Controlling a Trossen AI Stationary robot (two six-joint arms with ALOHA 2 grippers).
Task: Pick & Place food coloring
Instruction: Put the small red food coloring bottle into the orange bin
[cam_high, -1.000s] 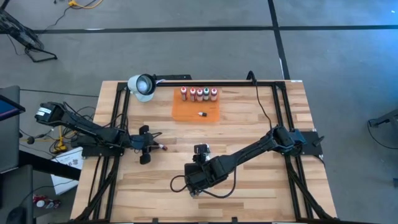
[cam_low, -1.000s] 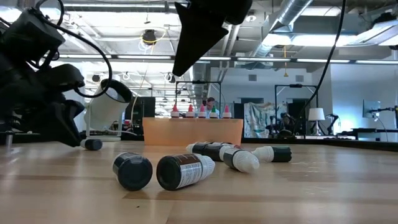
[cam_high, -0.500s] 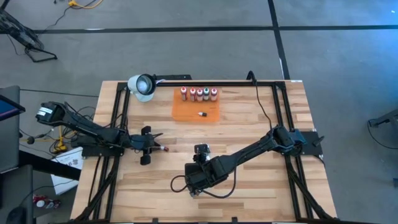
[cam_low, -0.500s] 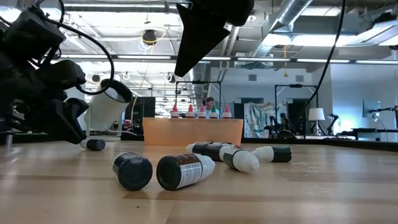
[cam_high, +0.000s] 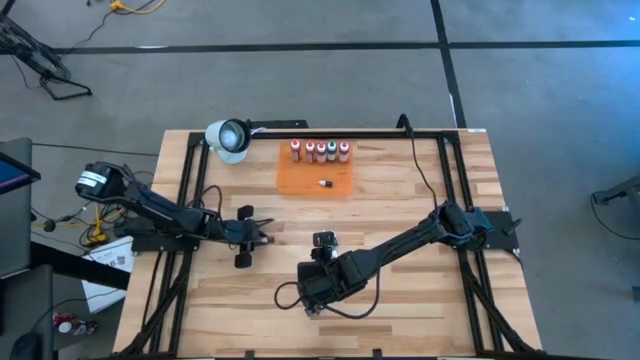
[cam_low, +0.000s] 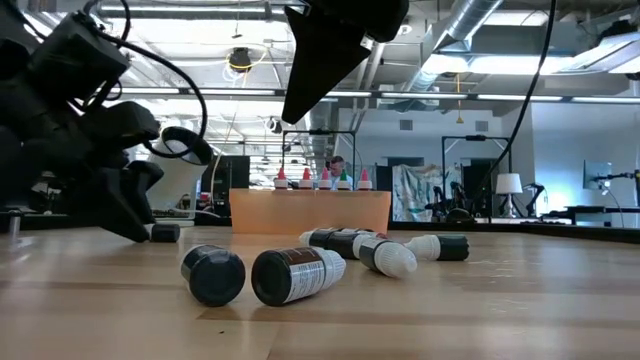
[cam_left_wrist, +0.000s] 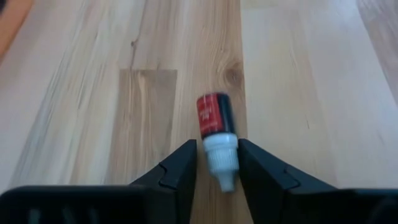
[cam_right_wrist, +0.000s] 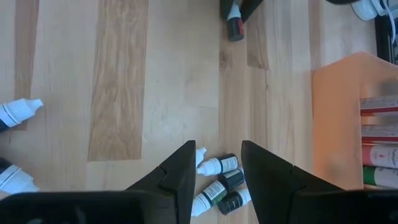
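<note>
— Wooden table, pale planks, black frame rails along both sides. Orange tray flat on it near the far edge.

— White lamp just left of that tray. Red vial lying flat on the planks, well nearer than the tray and to its left.

— Cluster of small bottles lying on the wood in front of the tray; two dark ones nearer still.

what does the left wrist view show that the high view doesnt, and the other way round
Only the left wrist view: the small red bottle's white cap lying between the left gripper's fingers, which stand apart either side of it. Only the high view: the flat orange tray with its row of upright bottles, and the right gripper near the table's middle. Both: the small red bottle on the wooden table.
</note>
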